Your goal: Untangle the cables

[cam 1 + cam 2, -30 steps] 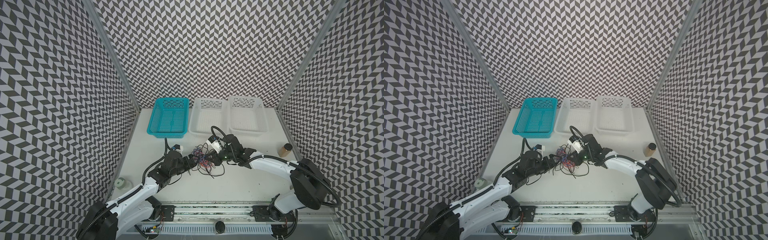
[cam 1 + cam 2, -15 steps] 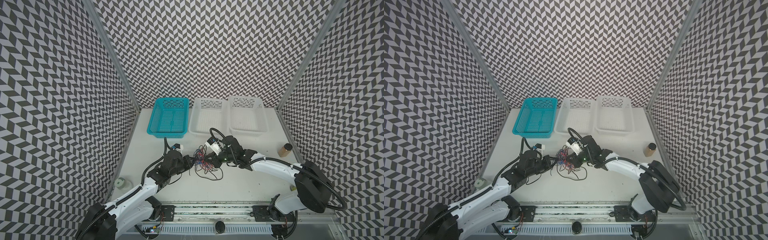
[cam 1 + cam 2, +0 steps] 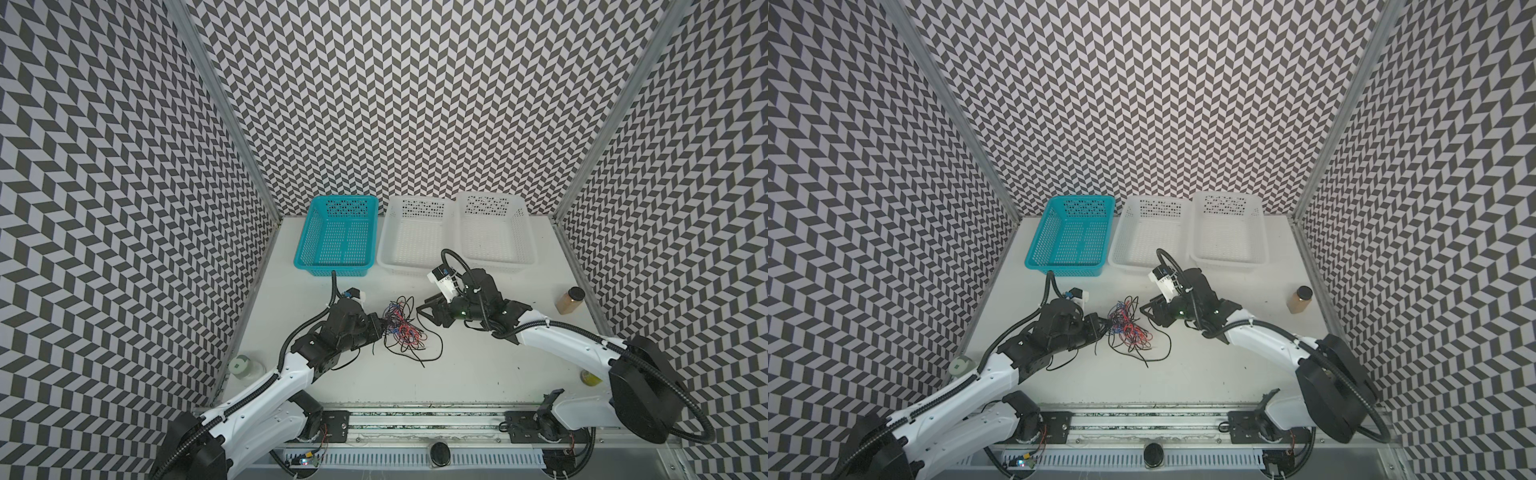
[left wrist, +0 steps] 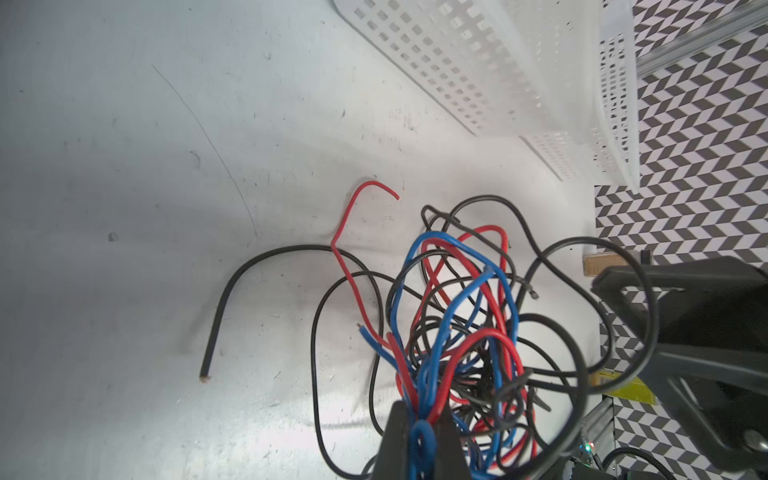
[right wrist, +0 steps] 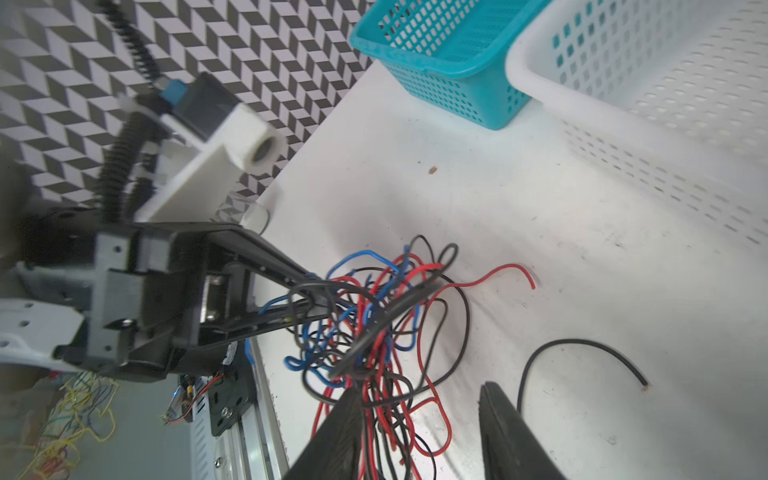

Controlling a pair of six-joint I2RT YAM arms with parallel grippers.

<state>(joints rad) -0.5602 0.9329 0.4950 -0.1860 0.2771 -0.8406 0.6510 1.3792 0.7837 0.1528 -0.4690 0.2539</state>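
Left end effector [image 4: 420, 419] was clamped on the cables [image 3: 402, 329], right end effector [image 5: 419, 388] stood apart beside them, and they looked mostly knotted, untangling barely begun.

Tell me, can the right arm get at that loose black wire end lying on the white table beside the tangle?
Probably yes. The open right end effector is right beside the thin black wire end, which lies on bare white tabletop with nothing over it.
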